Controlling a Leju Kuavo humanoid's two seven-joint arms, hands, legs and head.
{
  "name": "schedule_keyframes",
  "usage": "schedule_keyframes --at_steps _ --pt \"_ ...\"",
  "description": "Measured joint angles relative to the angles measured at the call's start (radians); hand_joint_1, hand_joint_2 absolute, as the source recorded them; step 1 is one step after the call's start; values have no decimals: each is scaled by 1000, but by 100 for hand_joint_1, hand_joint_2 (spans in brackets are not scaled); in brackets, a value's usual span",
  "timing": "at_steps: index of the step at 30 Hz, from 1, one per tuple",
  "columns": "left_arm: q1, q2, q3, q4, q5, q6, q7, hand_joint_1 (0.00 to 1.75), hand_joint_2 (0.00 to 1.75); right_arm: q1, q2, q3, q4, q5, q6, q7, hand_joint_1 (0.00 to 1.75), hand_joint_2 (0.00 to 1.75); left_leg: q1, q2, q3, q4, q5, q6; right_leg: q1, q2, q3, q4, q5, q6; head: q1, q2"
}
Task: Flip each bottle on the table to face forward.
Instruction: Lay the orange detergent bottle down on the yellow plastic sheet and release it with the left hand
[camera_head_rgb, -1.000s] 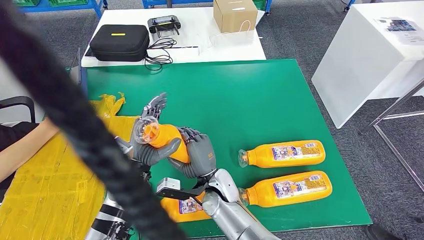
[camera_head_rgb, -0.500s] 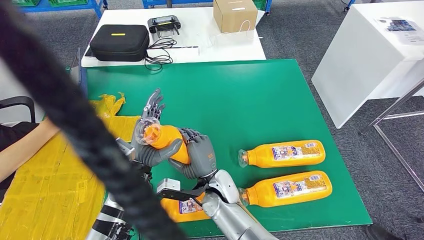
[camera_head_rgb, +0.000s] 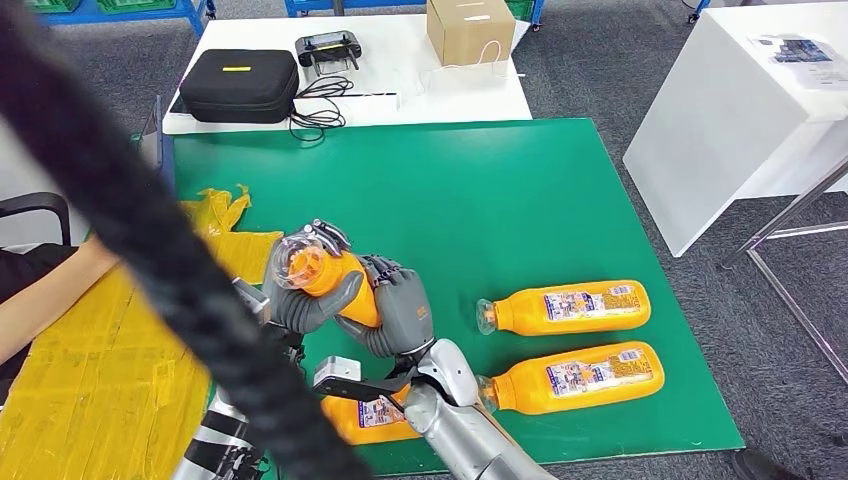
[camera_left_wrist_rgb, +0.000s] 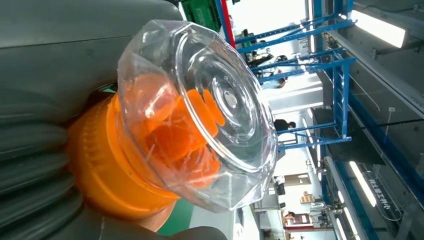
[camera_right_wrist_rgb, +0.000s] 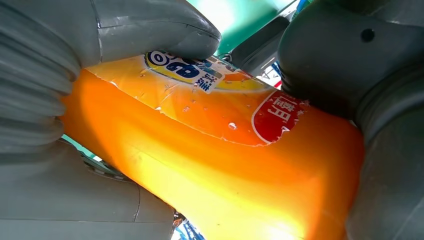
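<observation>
Both hands: left hand (camera_head_rgb: 300, 295) and right hand (camera_head_rgb: 395, 310) clasp the raised bottle (camera_head_rgb: 335, 280)
Axis: tilted, cap (camera_left_wrist_rgb: 200, 115) up-left
Look: orange, clear faceted cap, label partly visible

Workshop room, grey floor (camera_head_rgb: 600, 90), green mat surface (camera_head_rgb: 480, 190).
White table (camera_head_rgb: 400, 90) behind it with black case (camera_head_rgb: 240, 85), controller (camera_head_rgb: 328, 47), cables, cardboard box (camera_head_rgb: 470, 28). White cabinet (camera_head_rgb: 740, 110) at right, yellow sheet (camera_head_rgb: 90, 370) at left. Blue steel racking (camera_left_wrist_rgb: 340, 80) and ceiling strip lights (camera_left_wrist_rgb: 385, 27) overhead.
</observation>
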Motion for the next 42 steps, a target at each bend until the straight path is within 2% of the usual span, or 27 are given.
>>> schedule_keyframes --at_steps 17,22,23,26,27,31,36,42 --pt "0 0 1 -1 6 0 -2 175 175 1 0 -1 -2 3 -4 2 175 175 0 0 0 0 0 0 0 0 0 0 0 0 0 0" --pt "-2 0 4 -10 13 5 -2 175 175 16 -10 -15 -47 6 -10 2 175 175 0 0 0 0 0 0 0 0 0 0 0 0 0 0" --pt "-3 0 4 -14 13 8 -2 175 175 21 -14 -18 -63 5 -10 2 164 175 0 0 0 0 0 0 0 0 0 0 0 0 0 0" --pt "-10 -1 5 -21 7 21 1 175 175 40 -26 -28 -118 -2 -10 3 34 175 0 0 0 0 0 0 0 0 0 0 0 0 0 0" --pt "-13 -1 5 -24 -4 34 3 175 175 49 -29 -33 -139 -8 -10 1 0 175 0 0 0 0 0 0 0 0 0 0 0 0 0 0" --pt "-46 3 37 -33 -130 187 38 175 175 97 -36 -55 -264 -47 -7 -25 0 175 0 0 0 0 0 0 0 0 0 0 0 0 0 0" --pt "-108 38 131 -33 -307 354 87 175 175 158 -52 -72 -447 -83 10 -16 0 175 2 1 -1 0 1 -1 1 1 -1 0 1 0 0 0" --pt "-159 64 221 -33 -465 497 105 175 175 183 -67 -76 -561 -107 16 -12 0 175 2 0 -1 0 1 -1 2 0 -1 0 1 0 0 0"
